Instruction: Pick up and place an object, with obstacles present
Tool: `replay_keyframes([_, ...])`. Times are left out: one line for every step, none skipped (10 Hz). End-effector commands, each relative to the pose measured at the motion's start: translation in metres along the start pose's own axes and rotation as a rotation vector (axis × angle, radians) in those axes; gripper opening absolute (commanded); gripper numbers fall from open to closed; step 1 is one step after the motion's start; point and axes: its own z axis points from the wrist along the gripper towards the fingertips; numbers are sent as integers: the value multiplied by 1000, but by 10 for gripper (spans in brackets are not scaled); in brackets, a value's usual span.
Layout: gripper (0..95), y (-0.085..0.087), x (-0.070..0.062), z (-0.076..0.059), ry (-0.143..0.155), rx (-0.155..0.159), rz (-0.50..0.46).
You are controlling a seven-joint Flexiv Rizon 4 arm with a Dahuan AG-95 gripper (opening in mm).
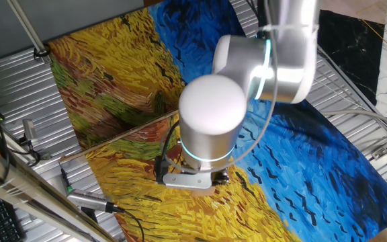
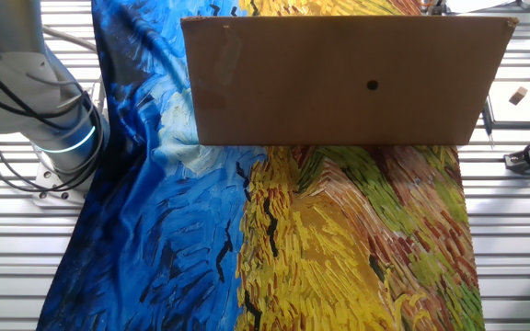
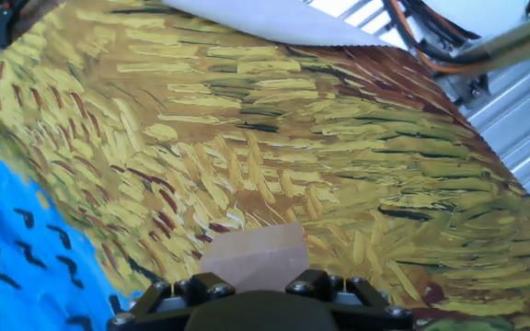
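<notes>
The light tan wooden cube [image 3: 254, 256] sits at the bottom centre of the hand view, right between the black jaw blocks of my gripper [image 3: 258, 287], well up over the yellow part of the painted cloth. The jaws stand close against its sides and the fingertips are hidden. In one fixed view the gripper shows below the arm's white wrist and partly hides the cube. The obstacle shows there as a thin straight brown line [image 1: 116, 138] just behind the gripper. In the other fixed view it is an upright brown cardboard board [image 2: 339, 83], with the gripper and cube out of view.
The painted cloth [image 1: 314, 175] covers the table, blue on one side and yellow on the other. Cables and a tool [image 1: 89, 200] lie on the metal slats at the cloth's near edge. A small block [image 2: 519, 94] lies off the cloth.
</notes>
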Motion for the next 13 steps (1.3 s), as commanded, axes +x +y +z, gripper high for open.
replay_keyframes([0,0,2,10,8,11,-9])
replay_keyframes([0,0,2,16,8,15,-12])
replay_keyframes([0,2,3,24,10,21,-15])
replay_keyframes([0,2,3,29,14,25,-16])
replay_keyframes([0,3,3,32,17,31,-17])
replay_keyframes([0,3,3,34,15,39,-13])
replay_keyframes([0,3,3,34,-6,38,-13])
replay_keyframes([0,3,3,34,-11,34,-6])
replay_keyframes([0,3,3,34,-4,37,3])
replay_keyframes([0,3,3,34,5,22,21])
replay_keyframes([0,3,3,34,11,8,28])
replay_keyframes([0,3,3,34,28,-19,35])
replay_keyframes([0,3,3,34,48,-53,33])
